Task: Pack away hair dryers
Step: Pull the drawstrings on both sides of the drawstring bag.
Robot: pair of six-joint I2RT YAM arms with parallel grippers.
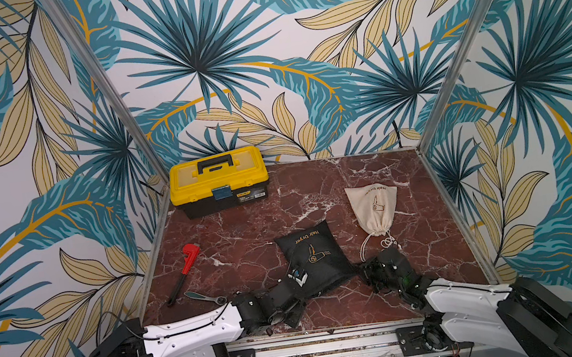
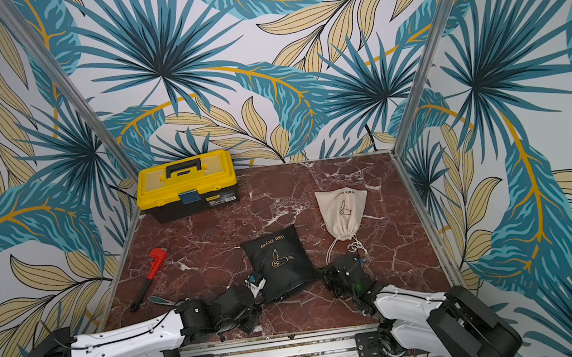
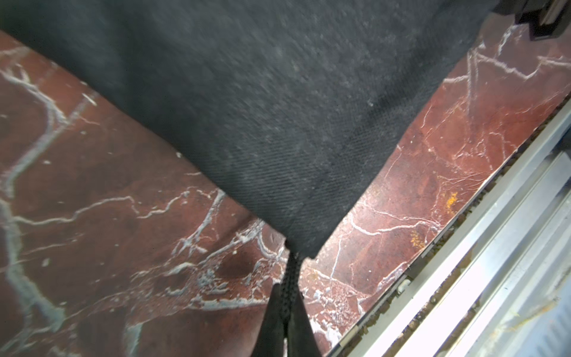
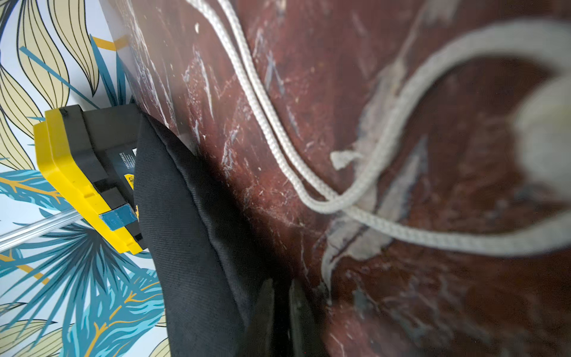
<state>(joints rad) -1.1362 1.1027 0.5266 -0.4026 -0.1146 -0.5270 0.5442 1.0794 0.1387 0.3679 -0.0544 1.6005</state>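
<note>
Matt woven cloth on black pouch (image 3: pixel 278 108); glossy marble tabletop (image 3: pixel 92 231).

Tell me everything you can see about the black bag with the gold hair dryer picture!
The black bag is woven cloth, printed in gold with "Hair Dryer" and a dryer drawing. It looks puffy; its inside is hidden. It lies on the red marble table, near the front edge. The left pincer is shut on its black cord at one near corner. The right pincer is at the other; whether it grips is unclear.

toolbox (image 1: pixel 218 181) back-left | wrench (image 1: pixel 182 275) left, likely ratchet (image 1: pixel 203 297) before it | centre pouch (image 1: pixel 311 255) | right pouch (image 1: pixel 374 207) behind it
</note>
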